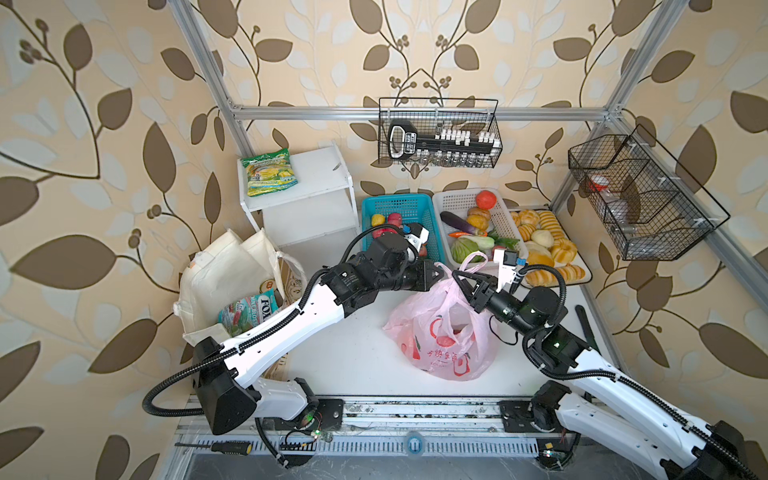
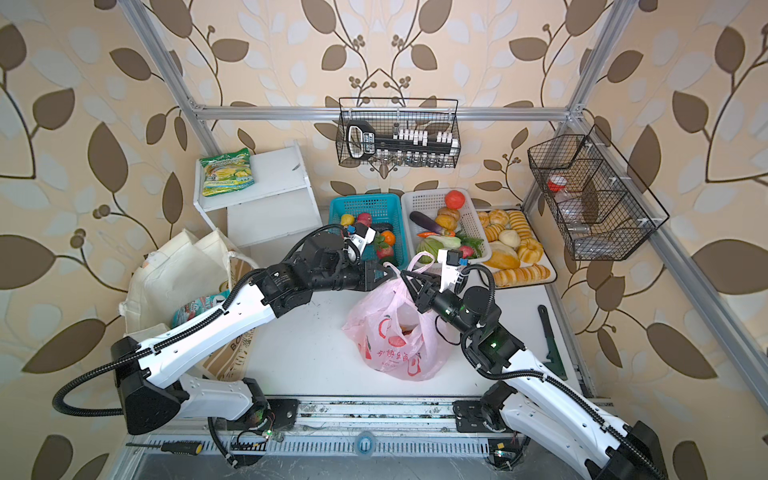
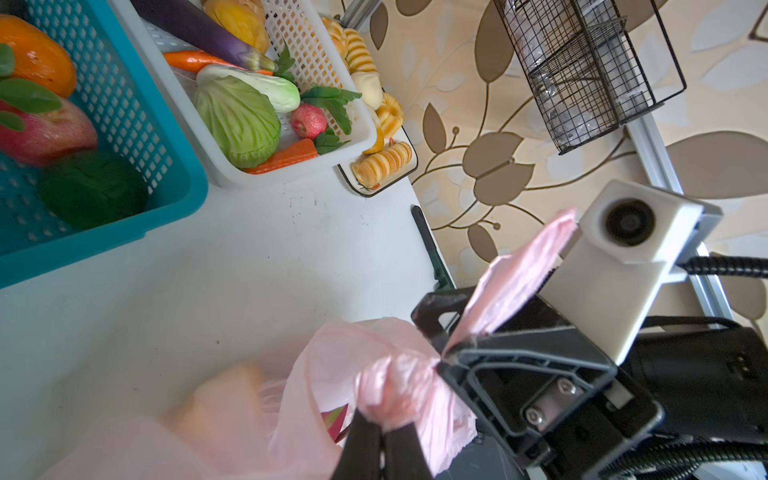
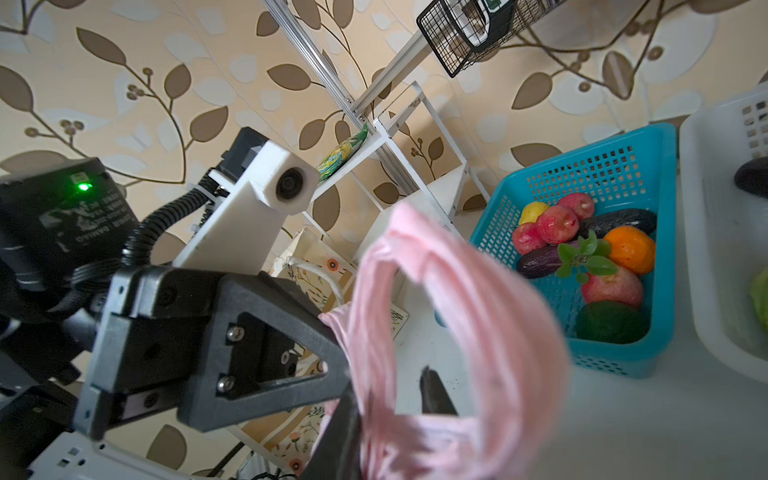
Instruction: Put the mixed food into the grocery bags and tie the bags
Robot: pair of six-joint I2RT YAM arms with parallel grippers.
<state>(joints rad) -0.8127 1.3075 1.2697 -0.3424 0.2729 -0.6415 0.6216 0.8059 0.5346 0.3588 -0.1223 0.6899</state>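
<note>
Left jaws tight on pink bag, right jaws astride its handle

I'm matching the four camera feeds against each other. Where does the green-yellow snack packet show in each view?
In a top view: the green-yellow snack packet lies on the white shelf, back left.
In a top view: same spot, on the shelf top.
Left wrist: not in it.
Right wrist: seen edge-on on that shelf.
Shared landmark: the teal basket, in all four.
</note>
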